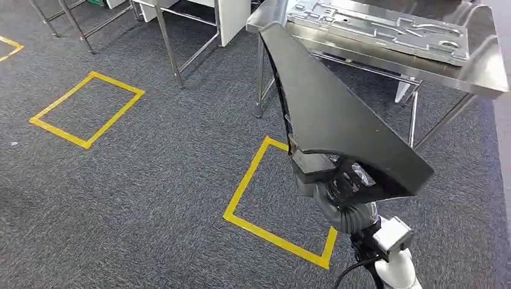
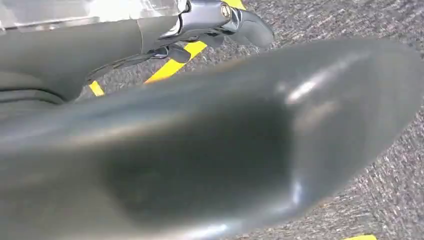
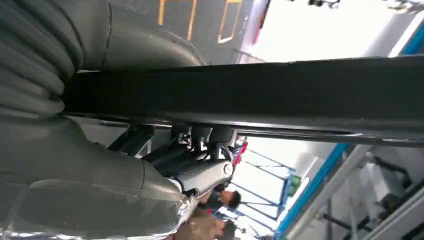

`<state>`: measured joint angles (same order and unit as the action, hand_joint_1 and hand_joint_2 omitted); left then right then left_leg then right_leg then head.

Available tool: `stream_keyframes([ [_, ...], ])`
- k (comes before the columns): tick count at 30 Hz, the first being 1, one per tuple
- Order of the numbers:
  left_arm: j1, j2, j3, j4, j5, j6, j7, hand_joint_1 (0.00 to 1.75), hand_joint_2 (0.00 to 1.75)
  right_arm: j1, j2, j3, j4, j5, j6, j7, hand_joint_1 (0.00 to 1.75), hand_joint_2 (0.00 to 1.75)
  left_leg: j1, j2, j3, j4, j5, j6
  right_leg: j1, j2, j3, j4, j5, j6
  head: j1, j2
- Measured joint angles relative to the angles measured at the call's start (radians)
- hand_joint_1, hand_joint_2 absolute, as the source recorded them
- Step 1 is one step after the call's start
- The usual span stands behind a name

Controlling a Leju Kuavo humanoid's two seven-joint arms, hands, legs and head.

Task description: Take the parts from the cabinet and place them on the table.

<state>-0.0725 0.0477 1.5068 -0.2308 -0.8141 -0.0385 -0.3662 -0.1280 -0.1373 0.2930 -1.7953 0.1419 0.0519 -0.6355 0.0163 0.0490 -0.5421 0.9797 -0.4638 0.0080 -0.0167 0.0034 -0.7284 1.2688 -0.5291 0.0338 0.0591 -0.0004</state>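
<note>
Presently, the right hand (image 1: 337, 180) clamps the lower edge of the black triangular part (image 1: 337, 114), carried tilted above the carpet, near the steel table (image 1: 488, 72); the left hand (image 2: 220, 20) is away from it, empty above the carpet. Advice: keep the part level, clear the table rim, then lower beside the metal plate (image 1: 385, 27)

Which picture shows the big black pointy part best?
The head view: the black part shows whole, held by the right hand. The left wrist view shows a blurred close surface, and the right wrist view just its edge.
</note>
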Motion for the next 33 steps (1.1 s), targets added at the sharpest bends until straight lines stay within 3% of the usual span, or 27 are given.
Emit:
stream_keyframes([
  [2, -0.001, 0.0, 0.0, 0.0, -0.002, 0.001, 0.002, 0.0, 0.0, -0.016, 0.0, 0.002, 0.007, -0.008, -0.001, 0.007, 1.75, 1.75, 0.0, 0.019, 0.003, 0.006, -0.006, -0.007, 0.002, -0.032, 0.105, -0.199, 0.088, -0.005, 0.002, 0.0],
  [3, -0.002, 0.0, 0.0, 0.0, -0.004, 0.005, 0.008, 0.0, 0.0, -0.027, 0.0, 0.004, 0.009, -0.012, -0.001, 0.011, 1.75, 1.75, -0.002, 0.027, 0.003, 0.009, -0.01, -0.013, 0.008, -0.074, 0.135, -0.267, 0.087, -0.013, 0.003, 0.0],
  [7, -0.009, -0.004, 0.0, 0.0, -0.01, 0.01, 0.035, 0.0, 0.0, -0.064, 0.003, 0.013, 0.027, -0.042, 0.005, 0.032, 1.75, 1.75, -0.008, 0.059, 0.012, 0.005, -0.014, -0.035, 0.019, -0.034, 0.13, -0.266, 0.092, -0.034, 0.002, 0.0],
  [8, -0.012, -0.006, 0.0, 0.0, -0.011, 0.01, 0.037, 0.0, 0.0, -0.07, 0.003, 0.013, 0.032, -0.047, 0.005, 0.034, 1.75, 1.75, -0.005, 0.057, 0.011, 0.008, -0.021, -0.043, 0.007, -0.023, 0.137, -0.278, 0.099, -0.044, 0.001, 0.0],
  [9, -0.015, -0.008, 0.0, 0.0, -0.013, 0.009, 0.04, 0.0, 0.0, -0.077, 0.003, 0.014, 0.035, -0.05, 0.006, 0.034, 1.75, 1.75, -0.001, 0.011, 0.007, 0.027, -0.037, -0.047, 0.006, -0.017, 0.139, -0.281, 0.101, -0.047, -0.002, 0.0],
  [10, -0.014, -0.01, 0.0, 0.0, -0.016, 0.002, 0.041, 0.0, 0.0, -0.087, 0.004, 0.015, 0.04, -0.053, 0.005, 0.034, 1.75, 1.75, 0.001, -0.02, -0.017, 0.081, -0.071, -0.049, 0.005, -0.01, 0.138, -0.281, 0.103, -0.052, -0.004, 0.0],
  [11, -0.013, -0.01, -0.001, 0.0, -0.024, -0.002, 0.041, 0.0, 0.0, -0.09, 0.006, 0.016, 0.044, -0.056, 0.002, 0.035, 1.75, 1.75, 0.002, -0.036, -0.059, 0.171, -0.117, -0.052, 0.005, 0.001, 0.138, -0.281, 0.103, -0.054, -0.009, 0.0],
  [12, -0.012, -0.011, -0.003, 0.0, -0.03, -0.008, 0.041, 0.0, 0.0, -0.089, 0.006, 0.017, 0.045, -0.055, -0.001, 0.035, 1.75, 1.75, 0.001, -0.041, -0.1, 0.255, -0.151, -0.055, 0.007, 0.012, 0.137, -0.28, 0.103, -0.055, -0.01, 0.0],
  [13, -0.008, -0.011, -0.004, 0.0, -0.035, -0.015, 0.04, 0.0, 0.0, -0.087, 0.006, 0.019, 0.048, -0.055, -0.005, 0.036, 1.75, 1.75, 0.002, -0.041, -0.132, 0.317, -0.167, -0.056, 0.008, 0.023, 0.137, -0.279, 0.103, -0.056, -0.01, 0.0],
  [14, -0.007, -0.013, -0.006, 0.0, -0.039, -0.019, 0.039, 0.0, 0.0, -0.083, 0.006, 0.022, 0.049, -0.052, -0.011, 0.037, 1.75, 1.75, 0.002, -0.041, -0.145, 0.334, -0.157, -0.055, 0.008, 0.038, 0.137, -0.277, 0.102, -0.056, -0.009, 0.0],
  [16, -0.007, -0.014, -0.011, 0.0, -0.047, -0.026, 0.034, 0.0, 0.0, -0.079, 0.006, 0.024, 0.049, -0.053, -0.017, 0.045, 1.75, 1.75, 0.003, -0.045, -0.1, 0.221, -0.074, -0.051, 0.008, 0.063, 0.138, -0.272, 0.101, -0.053, -0.01, 0.0],
  [17, -0.007, -0.014, -0.014, 0.0, -0.051, -0.032, 0.031, 0.0, 0.0, -0.077, 0.006, 0.024, 0.049, -0.056, -0.018, 0.05, 1.75, 1.75, 0.004, -0.056, -0.059, 0.128, -0.025, -0.048, 0.008, 0.073, 0.139, -0.27, 0.099, -0.051, -0.01, 0.0],
  [18, -0.007, -0.014, -0.017, 0.0, -0.055, -0.036, 0.029, 0.0, 0.0, -0.073, 0.008, 0.024, 0.049, -0.061, -0.019, 0.057, 1.75, 1.75, 0.005, -0.079, -0.024, 0.047, 0.005, -0.043, 0.008, 0.079, 0.139, -0.269, 0.098, -0.049, -0.011, 0.0],
  [19, -0.009, -0.014, -0.021, 0.0, -0.055, -0.042, 0.028, 0.0, 0.0, -0.069, 0.009, 0.024, 0.049, -0.067, -0.017, 0.064, 1.75, 1.75, 0.005, -0.104, -0.015, 0.021, -0.011, -0.037, 0.014, 0.088, 0.134, -0.263, 0.097, -0.041, -0.01, 0.0],
  [22, -0.009, -0.015, -0.028, 0.0, -0.058, -0.054, 0.029, 0.0, 0.0, -0.043, 0.008, 0.024, 0.049, -0.077, -0.013, 0.079, 1.75, 1.75, -0.003, -0.089, -0.016, 0.024, -0.008, -0.021, 0.004, 0.106, 0.129, -0.27, 0.103, -0.021, -0.009, 0.0],
  [23, -0.01, -0.016, -0.029, 0.0, -0.058, -0.056, 0.029, 0.0, 0.0, -0.039, 0.008, 0.024, 0.049, -0.077, -0.012, 0.08, 1.75, 1.75, 0.006, -0.083, -0.013, 0.015, -0.001, -0.01, 0.01, 0.108, 0.129, -0.271, 0.104, -0.013, -0.011, 0.0],
  [24, -0.012, -0.017, -0.029, 0.0, -0.058, -0.056, 0.029, 0.0, 0.0, -0.034, 0.008, 0.024, 0.049, -0.079, -0.012, 0.08, 1.75, 1.75, 0.006, -0.072, -0.01, 0.008, 0.005, -0.003, 0.006, 0.067, 0.125, -0.255, 0.093, -0.013, -0.012, 0.0],
  [25, -0.01, -0.017, -0.029, 0.0, -0.058, -0.062, 0.028, 0.0, 0.0, -0.036, 0.008, 0.023, 0.049, -0.083, -0.007, 0.08, 1.75, 1.75, 0.005, -0.068, -0.01, 0.006, 0.005, 0.004, 0.009, 0.024, 0.101, -0.209, 0.057, -0.011, -0.002, 0.0],
  [26, -0.006, -0.017, -0.029, 0.0, -0.058, -0.069, 0.028, 0.0, 0.0, -0.035, 0.008, 0.023, 0.05, -0.085, 0.003, 0.079, 1.75, 1.75, 0.003, -0.061, -0.012, 0.007, 0.004, 0.006, 0.008, 0.01, 0.064, -0.129, 0.014, -0.008, -0.003, 0.0],
  [27, -0.002, -0.018, -0.029, 0.0, -0.058, -0.072, 0.026, 0.0, 0.0, -0.032, 0.008, 0.023, 0.052, -0.086, 0.01, 0.079, 1.75, 1.75, 0.002, -0.055, -0.012, 0.007, 0.0, 0.008, 0.006, 0.007, 0.022, -0.044, -0.022, -0.004, -0.002, 0.0],
  [28, 0.001, -0.019, -0.029, 0.0, -0.059, -0.073, 0.022, 0.0, 0.0, -0.027, 0.008, 0.023, 0.055, -0.086, 0.014, 0.075, 1.75, 1.75, 0.001, -0.05, -0.012, 0.007, -0.001, 0.009, 0.003, 0.007, -0.012, 0.026, -0.042, -0.001, -0.003, 0.0],
  [29, 0.003, -0.021, -0.03, 0.0, -0.06, -0.073, 0.018, 0.0, 0.0, -0.023, 0.007, 0.022, 0.058, -0.086, 0.019, 0.072, 1.75, 1.75, 0.001, -0.045, -0.011, 0.007, -0.003, 0.007, 0.002, 0.007, -0.027, 0.056, -0.042, 0.001, -0.002, 0.0],
  [30, 0.003, -0.022, -0.03, 0.0, -0.061, -0.073, 0.015, 0.0, 0.0, -0.02, 0.007, 0.021, 0.061, -0.086, 0.021, 0.07, 1.75, 1.75, 0.001, -0.042, -0.008, 0.008, -0.006, 0.006, 0.001, 0.006, -0.017, 0.034, -0.019, 0.002, -0.003, 0.0],
  [33, 0.003, -0.032, -0.031, 0.0, -0.061, -0.071, 0.0, 0.0, 0.0, -0.021, 0.006, 0.013, 0.064, -0.083, 0.026, 0.061, 1.75, 1.75, 0.001, -0.035, 0.008, 0.009, -0.017, -0.004, 0.003, -0.008, 0.124, -0.233, 0.104, -0.012, -0.002, 0.0],
])
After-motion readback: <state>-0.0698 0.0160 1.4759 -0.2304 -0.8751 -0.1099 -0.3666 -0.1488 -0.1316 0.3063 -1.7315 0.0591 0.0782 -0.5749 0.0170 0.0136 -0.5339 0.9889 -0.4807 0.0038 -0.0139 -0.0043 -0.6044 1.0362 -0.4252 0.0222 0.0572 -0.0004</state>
